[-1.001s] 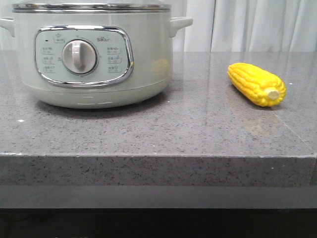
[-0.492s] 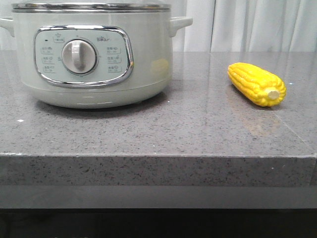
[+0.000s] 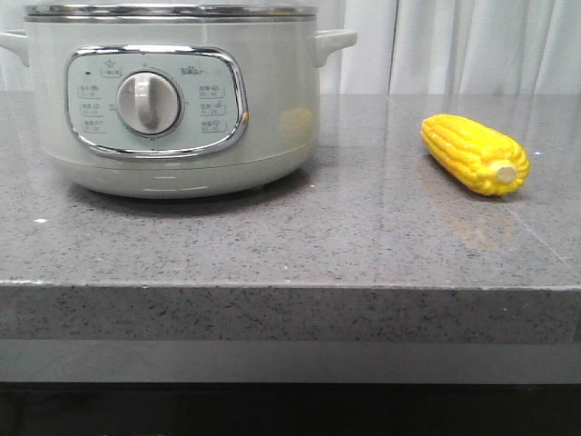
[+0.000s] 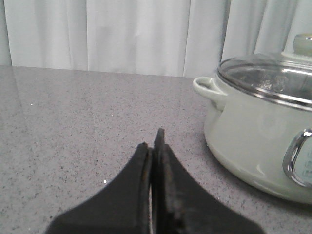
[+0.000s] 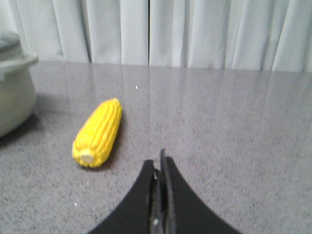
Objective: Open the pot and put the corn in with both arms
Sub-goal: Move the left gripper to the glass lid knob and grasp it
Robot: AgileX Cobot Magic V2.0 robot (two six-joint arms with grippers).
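**Pot and corn on worktop, both end effectors closed and empty**

Item 1: the pot (image 3: 172, 100). Large, round, pale grey-green body with a smooth glossy finish that curved inward toward its base. It stood on the left part of the worktop (image 3: 300, 245) in the front view. A chrome frame of rounded-rectangle shape enclosed the control panel (image 3: 156, 101), which carried small printed labels too fine to read. A round dial (image 3: 149, 104) with a raised grip bar sat at the panel's centre. Moulded loop handles projected from both sides just below a steel rim. The left wrist view showed a glass lid (image 4: 270, 78) in a steel band seated on the pot, with what appeared to be a pale knob at the picture's edge, only partly in view.

Item 2: the corn (image 3: 472, 154). One bright yellow cob, tapered, with regular lengthwise rows of kernels and a pale round stub end facing the camera. It lay on its side on the right part of the worktop, well apart from the pot, and cast a faint yellow reflection on the pot's wall.

Item 3: the worktop. Grey speckled stone, polished and reflective, with a thick square front edge.

Item 4: left end effector (image 4: 152, 161). Black fingers pressed together, holding nothing, above the worktop near the pot's handle.

Item 5: right end effector (image 5: 159, 180). Black fingers closed, empty, near the corn but apart from it.
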